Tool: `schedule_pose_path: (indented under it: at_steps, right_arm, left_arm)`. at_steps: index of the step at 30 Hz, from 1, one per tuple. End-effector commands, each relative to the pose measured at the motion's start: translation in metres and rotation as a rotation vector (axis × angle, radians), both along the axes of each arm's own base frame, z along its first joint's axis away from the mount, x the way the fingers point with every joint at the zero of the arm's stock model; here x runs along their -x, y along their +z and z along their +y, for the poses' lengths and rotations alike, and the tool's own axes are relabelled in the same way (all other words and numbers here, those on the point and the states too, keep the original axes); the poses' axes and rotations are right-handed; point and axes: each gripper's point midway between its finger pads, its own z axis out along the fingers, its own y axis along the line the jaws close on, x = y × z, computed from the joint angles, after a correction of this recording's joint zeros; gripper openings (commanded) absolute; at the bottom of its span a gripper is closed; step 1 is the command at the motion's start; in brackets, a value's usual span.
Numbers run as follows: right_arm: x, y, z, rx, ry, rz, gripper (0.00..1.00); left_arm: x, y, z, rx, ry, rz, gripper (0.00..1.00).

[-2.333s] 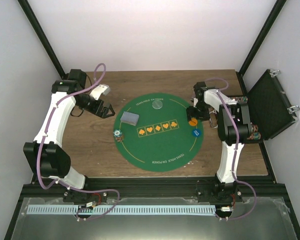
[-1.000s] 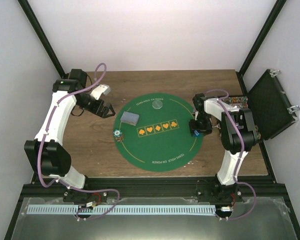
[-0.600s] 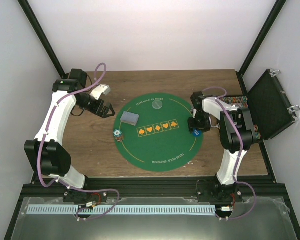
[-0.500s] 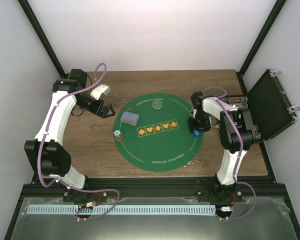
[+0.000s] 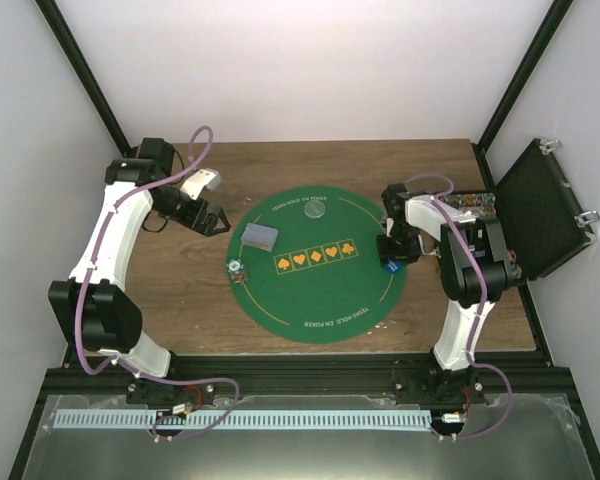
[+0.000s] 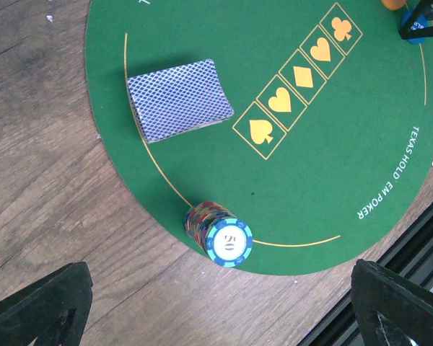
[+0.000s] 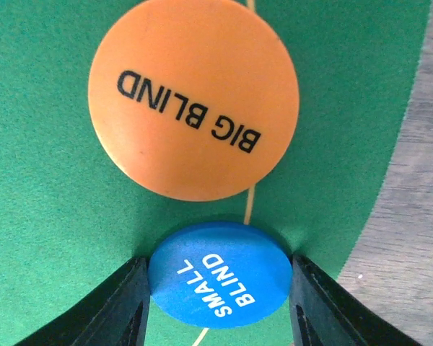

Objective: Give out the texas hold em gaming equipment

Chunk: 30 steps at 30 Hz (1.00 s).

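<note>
I have the mat (image 5: 320,305) lying mid-surface (image 5: 190,300). On its left part sits the card deck (image 6: 179,99), with the chip stack (image 6: 220,232) nearer me at the mat's rim. A lone disc (image 5: 318,211) lies at the mat's far edge. At the right rim, the small blind disc (image 7: 218,274) sits between my right pincer's (image 7: 218,288) fingers, with the big blind disc (image 7: 193,97) just beside it, not touching. My left pincer (image 5: 217,221) hangs left of the mat. The case (image 5: 540,210) stands at the surface's right edge.

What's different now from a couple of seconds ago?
The right gripper moved toward the near side over the green mat, and its fingers now grip the blue disc beside the orange disc. The left gripper, open, the card deck and the chip stack stayed put.
</note>
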Motion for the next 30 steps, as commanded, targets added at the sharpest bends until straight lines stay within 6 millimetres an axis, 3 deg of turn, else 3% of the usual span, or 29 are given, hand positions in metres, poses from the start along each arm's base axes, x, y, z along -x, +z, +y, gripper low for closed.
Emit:
schedule_pose_path:
  at_steps: [1, 7, 13, 19, 23, 25, 28, 30]
  right_arm:
    - [0.033, -0.012, 0.022, -0.055, 0.012, 0.100, 0.33]
    - [0.058, 0.001, 0.051, -0.128, 0.028, 0.138, 0.32]
    - [0.074, 0.003, 0.056, -0.105, 0.021, 0.163, 0.31]
    - [0.077, 0.001, 0.054, -0.092, 0.016, 0.171, 0.32]
    - [0.068, 0.006, 0.054, -0.082, 0.031, 0.149, 0.58]
    - [0.057, 0.014, 0.054, -0.069, 0.048, 0.123, 0.66]
    - [0.031, 0.024, 0.051, -0.060, 0.058, 0.072, 0.80]
    - [0.008, 0.031, 0.042, -0.054, 0.033, 0.032, 0.83]
  left_arm:
    - [0.002, 0.008, 0.001, 0.002, -0.005, -0.026, 0.99]
    - [0.003, 0.008, 0.001, 0.001, -0.006, -0.029, 0.99]
    - [0.003, 0.009, 0.000, 0.006, -0.007, -0.030, 0.99]
    - [0.003, 0.011, -0.003, 0.021, -0.018, -0.029, 0.99]
    - [0.004, 0.011, -0.002, 0.020, -0.017, -0.027, 0.99]
    - [0.005, 0.011, -0.002, 0.022, -0.016, -0.026, 0.99]
    - [0.005, 0.010, -0.003, 0.026, -0.021, -0.023, 0.99]
    - [0.006, 0.011, -0.003, 0.026, -0.020, -0.025, 0.99]
